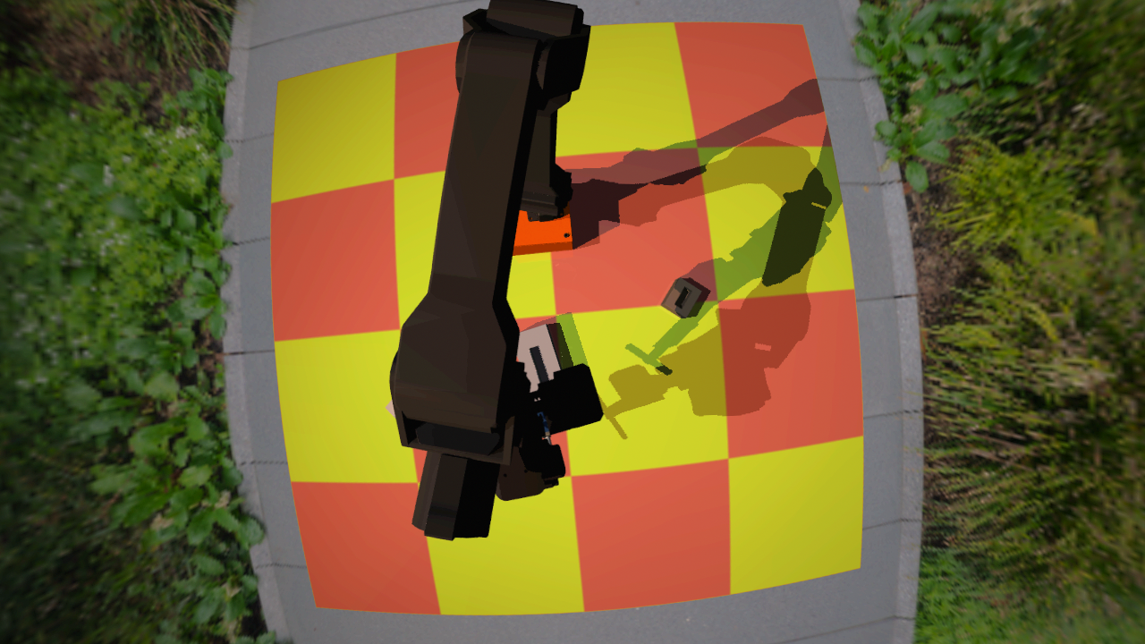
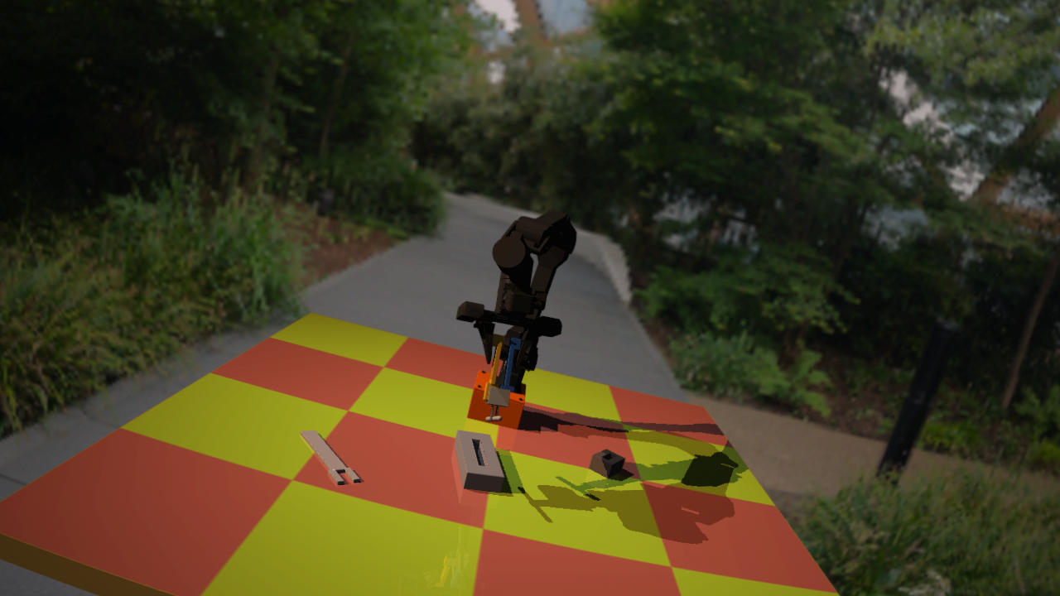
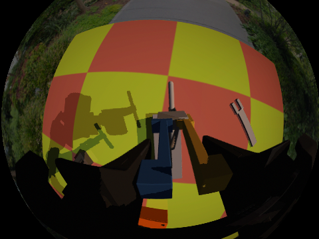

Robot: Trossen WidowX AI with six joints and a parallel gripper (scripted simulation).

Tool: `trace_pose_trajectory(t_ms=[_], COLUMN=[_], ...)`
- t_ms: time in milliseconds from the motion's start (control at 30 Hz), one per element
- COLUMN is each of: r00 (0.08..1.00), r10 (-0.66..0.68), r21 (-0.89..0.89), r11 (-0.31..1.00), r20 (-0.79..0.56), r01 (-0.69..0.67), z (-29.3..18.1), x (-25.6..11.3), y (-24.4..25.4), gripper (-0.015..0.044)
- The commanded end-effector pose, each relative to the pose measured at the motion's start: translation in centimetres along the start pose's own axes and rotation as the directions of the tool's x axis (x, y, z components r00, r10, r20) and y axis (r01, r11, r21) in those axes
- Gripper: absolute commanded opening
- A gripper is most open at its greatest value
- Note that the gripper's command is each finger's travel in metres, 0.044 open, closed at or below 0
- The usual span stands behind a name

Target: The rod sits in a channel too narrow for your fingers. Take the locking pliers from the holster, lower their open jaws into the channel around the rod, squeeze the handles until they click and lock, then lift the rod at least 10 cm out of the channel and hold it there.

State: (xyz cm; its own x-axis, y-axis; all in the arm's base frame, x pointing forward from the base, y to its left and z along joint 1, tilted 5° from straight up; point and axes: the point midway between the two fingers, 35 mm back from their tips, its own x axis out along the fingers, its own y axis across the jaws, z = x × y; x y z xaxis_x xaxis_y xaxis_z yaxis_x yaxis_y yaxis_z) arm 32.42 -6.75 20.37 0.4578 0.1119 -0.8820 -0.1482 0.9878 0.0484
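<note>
Standing just below the middle of the exterior frame, the block (image 1: 530, 343) (image 2: 485, 479) (image 3: 177, 167) has its slot (image 1: 539, 364) (image 2: 478, 452) facing up. The fork (image 1: 390, 409) (image 2: 322, 452) (image 3: 246, 127) lies apart to its left, the dark socket (image 1: 685, 298) (image 2: 607, 463) (image 3: 82, 157), likely the holster, to its right. Beyond and above the block, the rod (image 2: 493, 418) (image 3: 171, 96) hangs out of the slot, crosswise in the jaws of the pliers (image 1: 545, 422) (image 2: 498, 396) (image 3: 164, 143). In the wrist frame its long axis runs nearly up and down, roughly along the block. The coming move turns on the height between rod and slot: probably a little more lift, if needed, then a steady hold. The tool (image 1: 546, 430) (image 2: 508, 362) (image 3: 177, 142) stands part open, clamped on the blue and yellow handles; it touches neither rod nor counter (image 1: 640, 544) (image 2: 400, 540) (image 3: 133, 46). Whether the lock has clicked, I cannot tell; a slip could drop the rod.
</note>
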Motion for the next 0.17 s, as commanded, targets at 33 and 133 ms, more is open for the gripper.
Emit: trace_pose_trajectory(t_ms=[33, 133], r00=[1.0, 1.0], r10=[-0.002, -0.002], r21=[-0.012, -0.012], r11=[1.0, 1.0], r20=[0.025, 0.025], r01=[0.003, 0.003], z=[0.5, 0.5], x=[-0.54, -0.54], y=[0.05, 0.05], gripper=[0.011, 0.011])
